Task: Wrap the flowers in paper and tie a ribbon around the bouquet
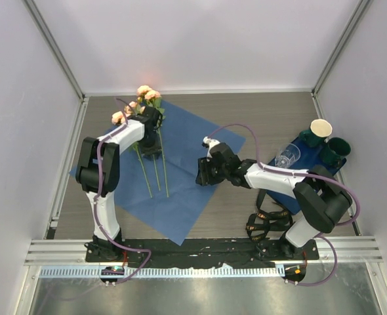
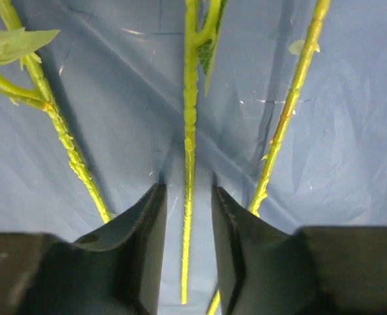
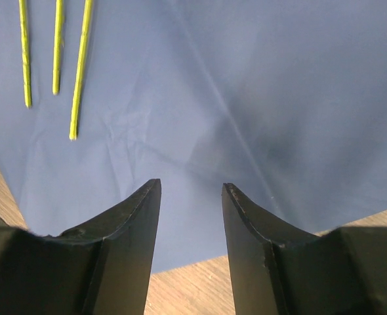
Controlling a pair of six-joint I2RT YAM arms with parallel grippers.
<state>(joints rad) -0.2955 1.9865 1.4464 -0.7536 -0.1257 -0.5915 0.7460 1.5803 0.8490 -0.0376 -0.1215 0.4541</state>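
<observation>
Lying on the thin paper, the flowers look light and fragile; their slim stems would bend easily and want a gentle pinch low on the stalk. The left gripper stands narrowly parted around the middle stem, not clamping it. The right gripper hangs half open, empty, over the sheet's edge. The left arm covers the upper stems from above; black loops near the right arm may be the ribbon.

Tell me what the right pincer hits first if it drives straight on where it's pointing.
Probably the blue paper: the right pincer points down at its bare surface. The rose stems lie off to one side, out of that line. Depth is unclear.
</observation>
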